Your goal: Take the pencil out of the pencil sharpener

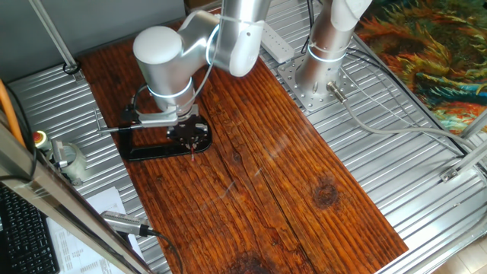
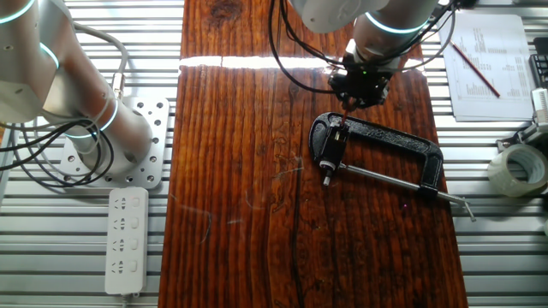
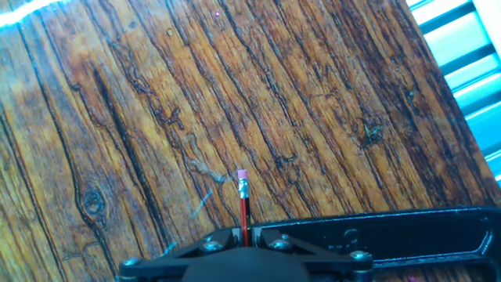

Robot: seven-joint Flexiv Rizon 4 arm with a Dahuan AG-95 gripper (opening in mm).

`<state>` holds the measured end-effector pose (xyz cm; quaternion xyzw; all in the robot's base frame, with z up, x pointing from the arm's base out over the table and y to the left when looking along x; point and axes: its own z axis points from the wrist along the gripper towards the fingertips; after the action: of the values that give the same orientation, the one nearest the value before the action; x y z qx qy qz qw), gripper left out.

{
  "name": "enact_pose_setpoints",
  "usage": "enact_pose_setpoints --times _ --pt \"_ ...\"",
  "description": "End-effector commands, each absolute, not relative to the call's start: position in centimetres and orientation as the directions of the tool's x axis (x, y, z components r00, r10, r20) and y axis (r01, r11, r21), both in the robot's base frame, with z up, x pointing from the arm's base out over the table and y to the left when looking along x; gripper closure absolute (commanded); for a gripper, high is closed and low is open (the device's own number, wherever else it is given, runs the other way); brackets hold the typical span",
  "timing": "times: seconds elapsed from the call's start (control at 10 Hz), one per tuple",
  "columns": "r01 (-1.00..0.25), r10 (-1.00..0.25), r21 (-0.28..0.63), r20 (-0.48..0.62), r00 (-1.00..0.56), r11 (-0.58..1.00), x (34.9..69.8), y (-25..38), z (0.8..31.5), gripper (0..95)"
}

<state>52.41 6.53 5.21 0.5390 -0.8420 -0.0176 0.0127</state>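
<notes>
The pencil (image 3: 243,205) is a thin red stick with a pink eraser tip. It points away from my hand in the hand view and shows as a red sliver (image 1: 195,155) below my fingers. My gripper (image 3: 243,237) is shut on its lower part. The gripper (image 2: 348,104) hangs over one end of the black clamp (image 2: 402,137). A small black block, the pencil sharpener (image 2: 336,135), sits in the clamp's mouth just under my fingers. The sharpener is hidden in the hand view, so I cannot tell whether the pencil's point is still inside it.
The clamp's long silver screw rod (image 2: 385,180) runs out to the right. A second arm's base (image 2: 111,137) and a white power strip (image 2: 127,239) stand left of the wooden board (image 2: 240,214). A tape roll (image 2: 518,167) and papers (image 2: 492,64) lie at the right.
</notes>
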Motion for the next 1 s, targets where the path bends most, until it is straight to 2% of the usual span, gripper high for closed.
enact_pose_setpoints --times 0.1,1.0 --pt "-0.904 -0.905 0.046 0.0 -0.426 0.426 52.4 6.7 5.2 95.0" --pt "-0.896 -0.897 0.045 -0.006 -0.442 0.441 52.9 7.7 5.1 95.0"
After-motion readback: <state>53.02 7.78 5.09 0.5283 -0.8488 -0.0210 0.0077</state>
